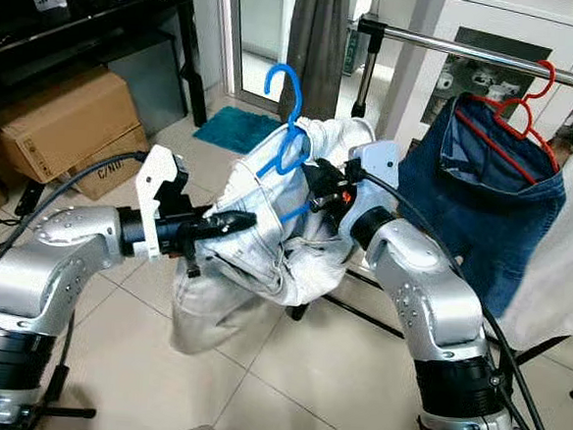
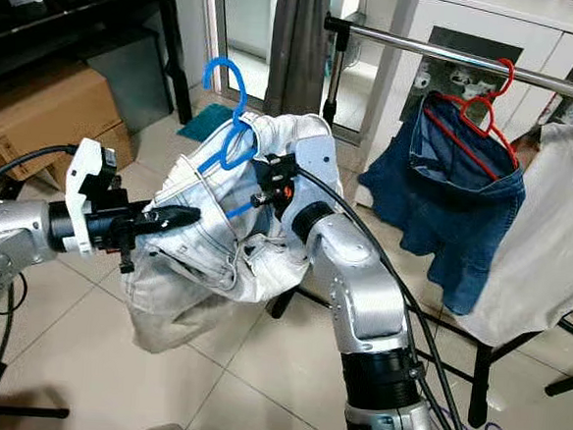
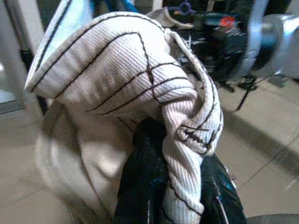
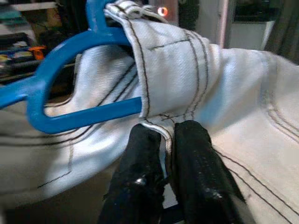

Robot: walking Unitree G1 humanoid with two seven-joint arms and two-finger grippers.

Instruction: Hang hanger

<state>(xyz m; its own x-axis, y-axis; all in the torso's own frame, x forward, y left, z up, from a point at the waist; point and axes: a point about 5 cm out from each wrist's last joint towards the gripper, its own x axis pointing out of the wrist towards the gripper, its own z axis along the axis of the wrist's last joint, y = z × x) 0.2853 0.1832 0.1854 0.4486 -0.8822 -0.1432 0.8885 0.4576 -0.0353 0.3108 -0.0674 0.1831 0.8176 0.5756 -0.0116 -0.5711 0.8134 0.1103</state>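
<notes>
The white pants [image 1: 265,243] on the blue hanger [image 1: 288,127] were pinched by the left gripper [image 1: 235,221] and right gripper [image 4: 164,140]. Next, the hook probably needed lifting onto the rail [image 1: 475,53].

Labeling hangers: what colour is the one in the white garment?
Blue hanger; clearest in the left eye view.

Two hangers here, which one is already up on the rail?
The red hanger, hooked over the metal rail with blue denim on it. The blue hanger is held off the rail, inside a pale garment.
</notes>
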